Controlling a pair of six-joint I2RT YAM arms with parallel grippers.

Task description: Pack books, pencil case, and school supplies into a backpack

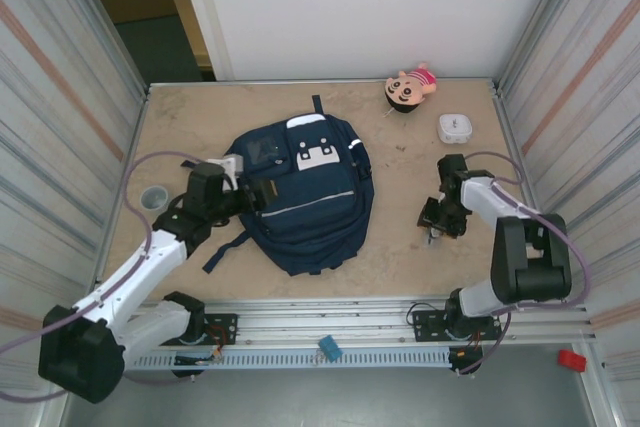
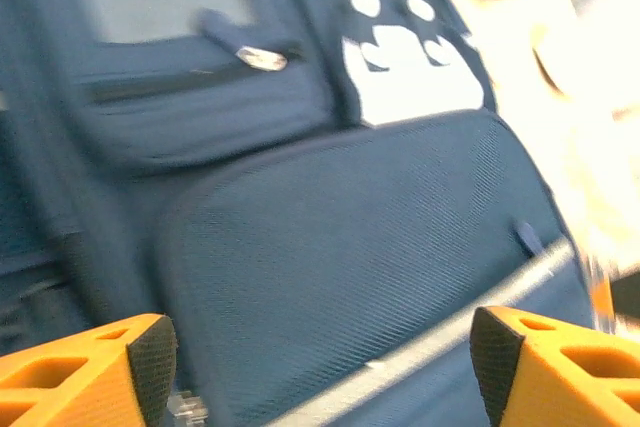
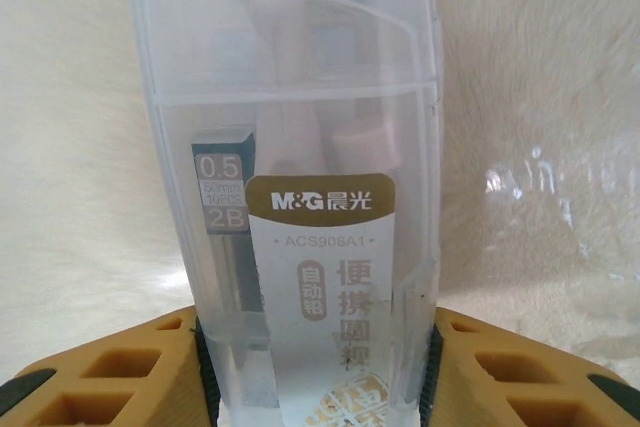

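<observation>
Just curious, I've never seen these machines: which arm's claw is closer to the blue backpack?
Left. The left gripper hovers open over the backpack, at its left edge; the right gripper sits apart to its right, closed on the school supplies pack.

Navy backpack [image 2: 380,277]: matt woven cloth, fine ribbed weave, white patches [image 2: 405,87] flat and dull. Shiny metal on the zip pull [image 2: 262,57]. Matt orange plastic fingers [image 2: 90,377] on the left pincer [image 2: 322,347], black pads [image 2: 152,357]. Over to the school supplies [image 3: 290,47]: clear glossy plastic pack, smooth, gold label [image 3: 320,202]. Pale, mottled, matt bench [image 3: 540,97] beneath.
</observation>
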